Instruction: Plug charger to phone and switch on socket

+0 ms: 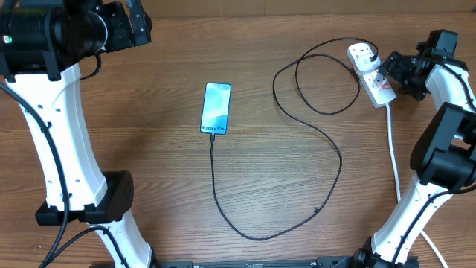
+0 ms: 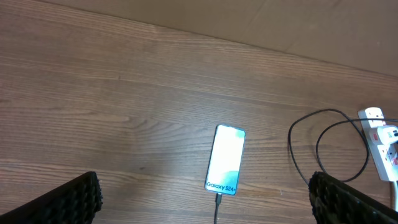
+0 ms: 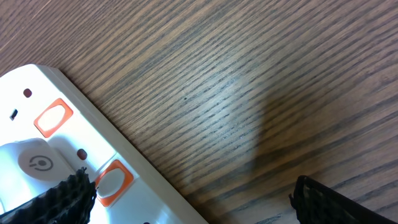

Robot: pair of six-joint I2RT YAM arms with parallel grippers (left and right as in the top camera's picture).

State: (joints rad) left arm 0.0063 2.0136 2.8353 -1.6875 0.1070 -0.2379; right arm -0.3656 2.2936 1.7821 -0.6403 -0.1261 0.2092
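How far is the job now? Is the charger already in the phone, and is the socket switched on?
Looks done: the charger tip sits in the bottom end of the phone, whose screen is lit. In hand: the right gripper, fingers open, hovers by the socket and its orange switches. Left to do: pressing the switch; whether it is already on, I cannot tell.

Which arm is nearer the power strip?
Right. The right arm is right at the power strip, its open jaws beside the switches. The left arm is across the table, beyond the phone.
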